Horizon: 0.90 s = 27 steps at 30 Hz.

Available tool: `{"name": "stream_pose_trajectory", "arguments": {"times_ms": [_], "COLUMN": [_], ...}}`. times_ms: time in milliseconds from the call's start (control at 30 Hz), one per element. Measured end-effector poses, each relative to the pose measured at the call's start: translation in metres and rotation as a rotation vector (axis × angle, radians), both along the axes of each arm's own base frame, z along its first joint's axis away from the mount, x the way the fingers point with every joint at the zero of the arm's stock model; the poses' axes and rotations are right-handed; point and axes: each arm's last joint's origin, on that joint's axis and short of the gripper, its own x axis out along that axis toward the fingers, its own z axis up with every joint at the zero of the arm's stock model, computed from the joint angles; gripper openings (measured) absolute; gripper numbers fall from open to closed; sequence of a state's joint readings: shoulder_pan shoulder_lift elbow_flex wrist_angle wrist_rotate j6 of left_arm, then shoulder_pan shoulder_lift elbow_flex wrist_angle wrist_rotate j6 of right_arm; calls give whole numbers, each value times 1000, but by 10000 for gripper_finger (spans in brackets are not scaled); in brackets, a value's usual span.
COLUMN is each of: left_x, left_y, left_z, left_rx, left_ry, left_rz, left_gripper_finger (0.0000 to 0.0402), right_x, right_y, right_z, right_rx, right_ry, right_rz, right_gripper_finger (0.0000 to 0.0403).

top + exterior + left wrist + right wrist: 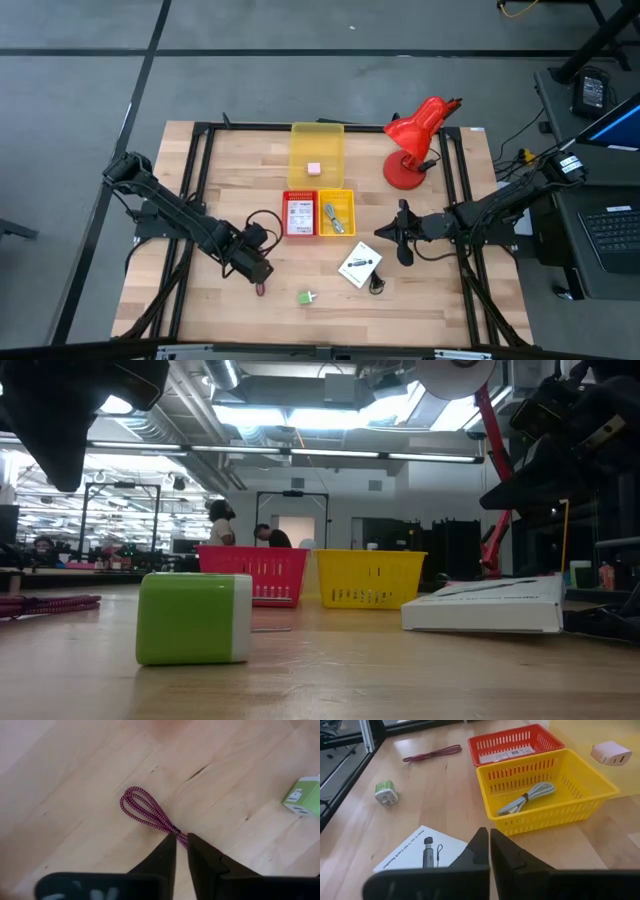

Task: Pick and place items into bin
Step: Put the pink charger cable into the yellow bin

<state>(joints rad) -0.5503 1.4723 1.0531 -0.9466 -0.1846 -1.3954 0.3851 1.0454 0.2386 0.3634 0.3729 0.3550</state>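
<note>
We see the left pincer (181, 847) at lower left of the high view, its fingers nearly together above the end of the braided magenta cable (147, 812) lying on the table (200, 310). We should reach down, squeeze firmly and lift straight before heading to a bin, perhaps the red basket (300, 216). The right pincer (490, 845), fingers together, waits above the white packet (420, 852).

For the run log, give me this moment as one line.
left pincer: nearly shut, over magenta cable | right pincer: shut, over white packet | green block: loose on table
</note>
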Motion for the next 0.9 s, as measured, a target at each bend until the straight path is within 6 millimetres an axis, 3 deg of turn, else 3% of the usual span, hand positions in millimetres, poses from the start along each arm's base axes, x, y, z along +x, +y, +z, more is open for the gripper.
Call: {"name": "stream_pose_trajectory", "arguments": {"times_ms": [300,533,900], "left_x": [1,5,19], "left_y": [0,-9,-20], "left_z": [-2,-18,-56], "left_rx": [-8,-29,-67], "left_ry": [-10,45,145], "left_rz": [85,238,423], "left_gripper_finger": [136,190,203], "right_x": [0,-1,-2], "right_y": [0,0,0], "right_z": [0,-2,-4], "right_rx": [-2,-7,-11], "right_ry": [2,24,45], "right_rz": [1,7,8], "right_gripper_finger": [0,0,0]}}
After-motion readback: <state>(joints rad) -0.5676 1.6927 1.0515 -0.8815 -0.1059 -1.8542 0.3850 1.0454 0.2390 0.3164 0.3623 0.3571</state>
